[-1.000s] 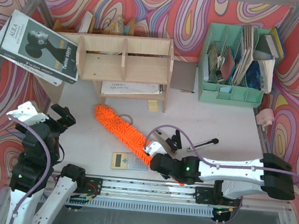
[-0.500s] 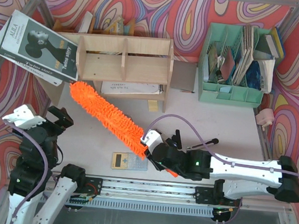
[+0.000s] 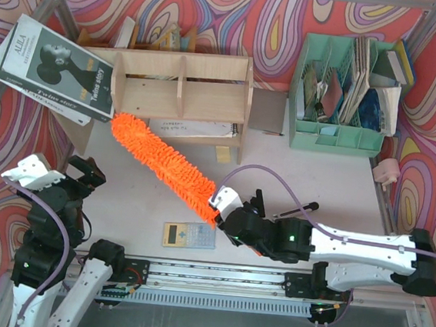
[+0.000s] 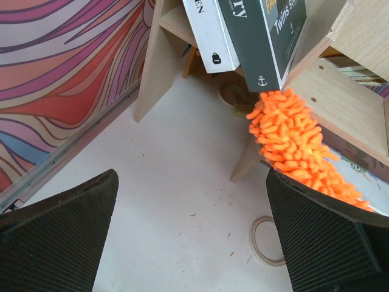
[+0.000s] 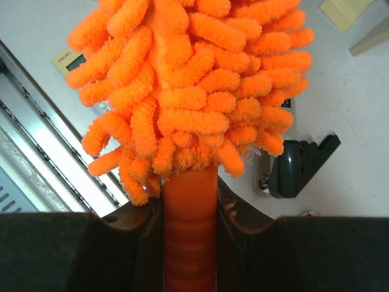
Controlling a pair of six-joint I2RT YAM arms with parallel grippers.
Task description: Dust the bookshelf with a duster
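Right hand: there it is, the right hand [image 3: 225, 214] clenched on the duster's handle [image 5: 189, 219], one finger on each side of the thin orange stem, gripping just below the fluffy head.
Duster: the duster [image 3: 160, 162] runs on a slant from that grip, away and to the left across the desk [image 3: 294, 178].
Duster tip: the fluffy end [image 4: 292, 143] is right up at the near-left corner of the bookshelf [image 3: 180, 90], tucked under the lower corner of the dark book [image 4: 267, 30]; it sits at the height of the lower board, off the desk surface.
Bookshelf: it stands at the far left of the desk on its legs, with three open compartments facing us.
Dark book: a big paperback [image 3: 53, 66] leans against the shelf's left end, with a face on its cover.
Under the shelf: a spiral notebook [image 3: 190, 128] lies flat between the legs.
Left hand: the left hand [image 3: 87, 172] is released and holds nothing, fingers spread wide over bare desk, near and to the left of the shelf, clear of the duster.
Calculator: a pale yellow calculator [image 3: 189, 235] lies at the near edge, just left of the right hand.
Far right: a mint-green file organiser [image 3: 336, 136] stuffed with papers stands well apart from the shelf.
Small detail: a thin ring [image 4: 267, 240] lies on the desk below the duster.
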